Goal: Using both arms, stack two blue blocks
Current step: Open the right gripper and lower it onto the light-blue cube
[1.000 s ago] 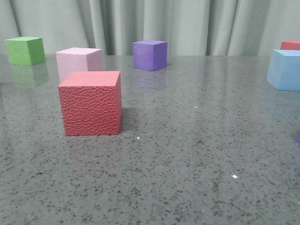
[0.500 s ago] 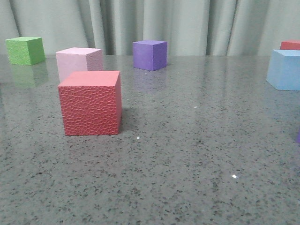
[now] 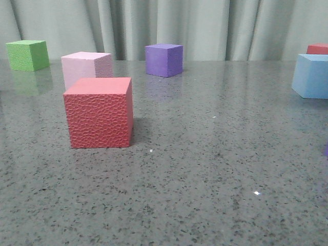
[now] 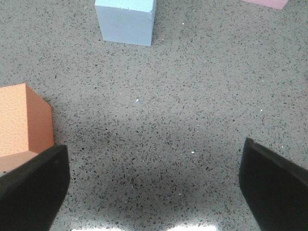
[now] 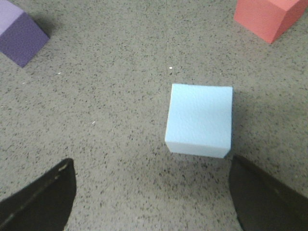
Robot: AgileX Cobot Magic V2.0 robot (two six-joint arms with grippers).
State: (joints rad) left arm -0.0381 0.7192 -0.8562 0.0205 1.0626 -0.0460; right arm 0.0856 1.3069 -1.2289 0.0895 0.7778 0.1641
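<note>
One blue block [image 4: 126, 20], a matte sky-blue cube with crisp edges, sits on the speckled grey tabletop [image 4: 192, 96] at about twelve o'clock from the left gripper [image 4: 154, 187], well apart from it. That gripper hangs above the surface with its jaws spread wide and nothing between them; an orange cube [image 4: 21, 122] lies just beside its nine o'clock finger. The other blue block [image 5: 199, 119], alike in colour and finish, rests flat just ahead of the right gripper [image 5: 154, 195], near one o'clock, close to one finger; these jaws are also wide apart and empty. In the front view this block [image 3: 311, 76] stands at the far right edge, with a red cube [image 3: 318, 48] behind it, while a green cube [image 3: 28, 55], a pink cube [image 3: 86, 68], a large red textured cube [image 3: 99, 113] and a purple cube [image 3: 163, 59] spread from nine to twelve o'clock. Bare tabletop fills the middle and near side.
</note>
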